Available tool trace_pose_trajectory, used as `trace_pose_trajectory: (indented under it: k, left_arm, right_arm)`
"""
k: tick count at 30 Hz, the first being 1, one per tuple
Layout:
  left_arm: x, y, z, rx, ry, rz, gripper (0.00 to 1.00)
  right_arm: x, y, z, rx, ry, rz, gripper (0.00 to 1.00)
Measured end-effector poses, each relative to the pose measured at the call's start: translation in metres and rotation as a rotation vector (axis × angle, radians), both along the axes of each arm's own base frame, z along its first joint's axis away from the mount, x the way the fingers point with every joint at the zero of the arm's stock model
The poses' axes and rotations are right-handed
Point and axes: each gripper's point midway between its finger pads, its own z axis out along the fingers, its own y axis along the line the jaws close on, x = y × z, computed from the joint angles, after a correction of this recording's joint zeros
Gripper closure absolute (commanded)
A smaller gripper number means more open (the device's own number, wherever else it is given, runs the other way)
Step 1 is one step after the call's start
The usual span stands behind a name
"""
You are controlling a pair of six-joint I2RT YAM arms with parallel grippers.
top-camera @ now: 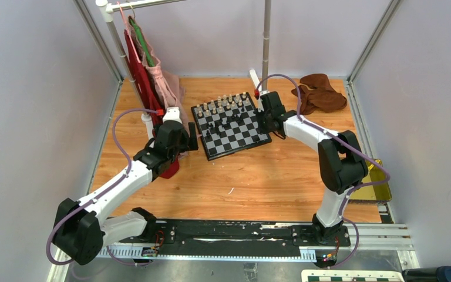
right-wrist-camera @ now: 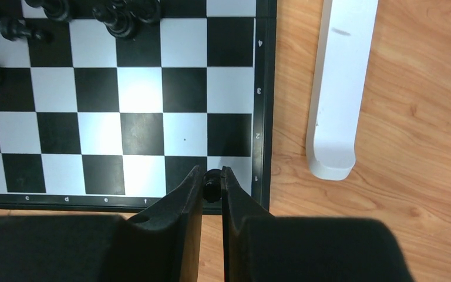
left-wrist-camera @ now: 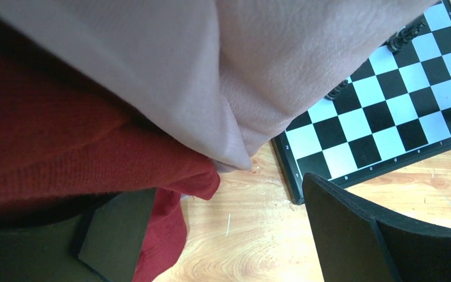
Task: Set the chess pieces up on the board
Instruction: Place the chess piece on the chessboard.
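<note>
The right claw (right-wrist-camera: 212, 175) pinches a black chess piece (right-wrist-camera: 212, 184) above the board (right-wrist-camera: 141, 94) corner row; next, I think, lower it upright, then release. The left claw (left-wrist-camera: 229, 229) gapes wide.

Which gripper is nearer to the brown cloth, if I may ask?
Right. The right gripper is at the board's right edge, toward the brown cloth; the left gripper is beyond the board's left edge.

A robotics lab's test cell is shown: a wooden table (top-camera: 258, 176) walled by pale panels (top-camera: 29, 88) in metal framing (top-camera: 376, 35). Garments (top-camera: 152, 79) are hung on a rack (top-camera: 266, 35) left of the board (top-camera: 235, 132), and a black mounting rail (top-camera: 229, 230) is fixed well to its near side.
</note>
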Motion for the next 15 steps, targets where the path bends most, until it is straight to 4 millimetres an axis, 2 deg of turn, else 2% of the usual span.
trace_pose_trajectory:
  k: [5, 15]
  left_arm:
    - [-0.0024, 0.0014, -0.0008, 0.002, 0.002, -0.001, 0.00]
    - [-0.0029, 0.0021, -0.0014, 0.010, 0.003, -0.004, 0.00]
  right_arm:
    - [-0.0049, -0.0049, -0.0082, -0.011, 0.018, -0.022, 0.96]
    - [-0.0042, -0.0061, -0.0086, -0.010, 0.016, -0.039, 0.96]
